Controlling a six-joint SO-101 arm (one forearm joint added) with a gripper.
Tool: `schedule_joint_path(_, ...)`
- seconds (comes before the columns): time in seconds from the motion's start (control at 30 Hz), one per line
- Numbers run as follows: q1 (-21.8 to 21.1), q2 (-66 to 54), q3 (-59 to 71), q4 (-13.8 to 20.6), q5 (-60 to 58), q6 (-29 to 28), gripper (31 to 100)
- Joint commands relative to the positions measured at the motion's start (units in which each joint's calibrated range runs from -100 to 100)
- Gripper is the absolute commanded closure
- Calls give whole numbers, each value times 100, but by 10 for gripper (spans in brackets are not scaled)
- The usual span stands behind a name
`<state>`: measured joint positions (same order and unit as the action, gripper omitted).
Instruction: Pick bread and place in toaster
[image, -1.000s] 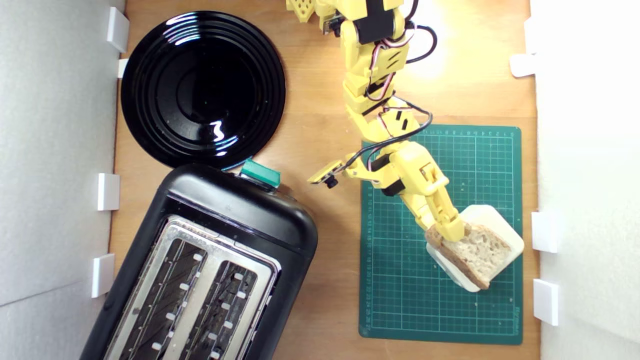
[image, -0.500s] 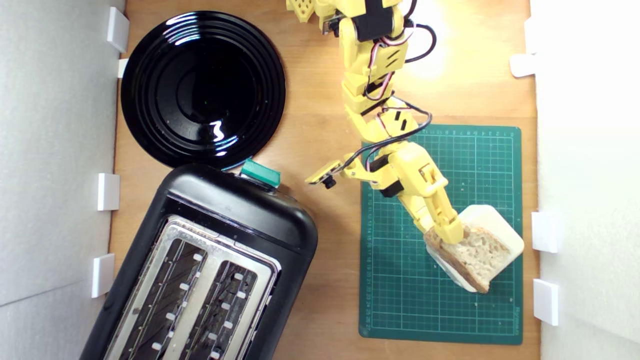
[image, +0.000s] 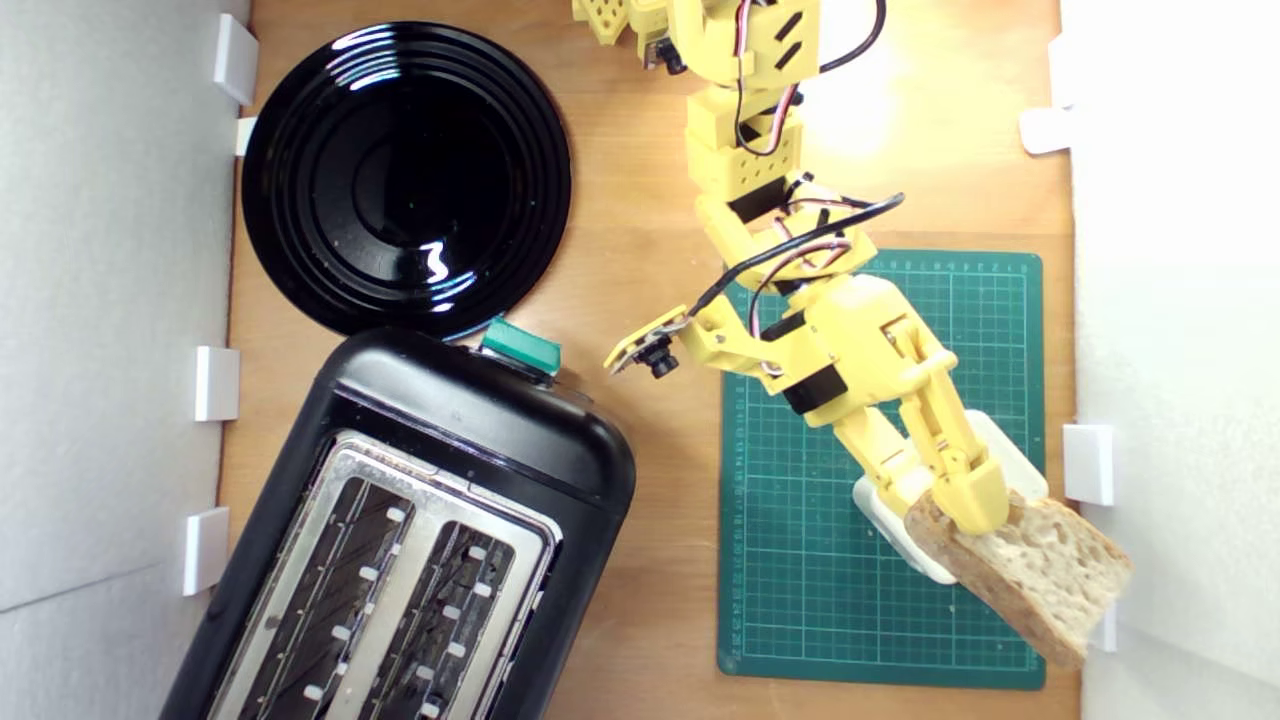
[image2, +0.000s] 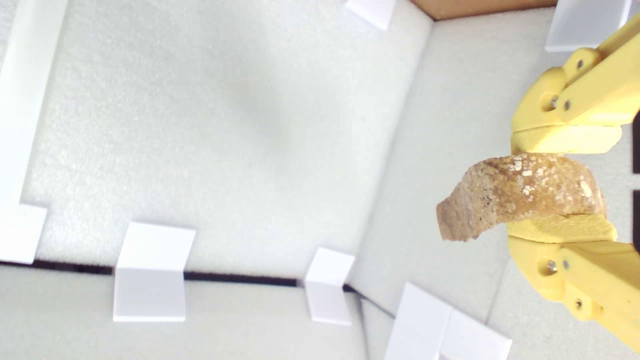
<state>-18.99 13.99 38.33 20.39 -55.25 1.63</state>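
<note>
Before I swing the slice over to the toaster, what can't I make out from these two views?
- Toaster: its lower end is cut off by the exterior view's bottom edge; absent from the wrist view.
- Slot depths: too dark to see in the exterior view.
- Cream block: mostly hidden under the tool and bread.
- Bread: the wrist view shows only its crust edge; the fingers cover the grip area.

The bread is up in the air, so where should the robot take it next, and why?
Probably swing it toward the exterior view's left, over the toaster. The gripper is shut on the bread, which hangs at the green mat's far edge by the white wall, while the toaster's slots sit open and empty.
</note>
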Motion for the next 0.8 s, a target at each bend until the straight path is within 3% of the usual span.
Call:
schedule_joint_path(0.0,-2,-1041,-97,-26,568,-3,696)
schedule_joint_path(0.63,900,-3919,-142,55,3802,44,696)
schedule_joint_path(0.77,1239,-4294,-142,55,3819,520,696)
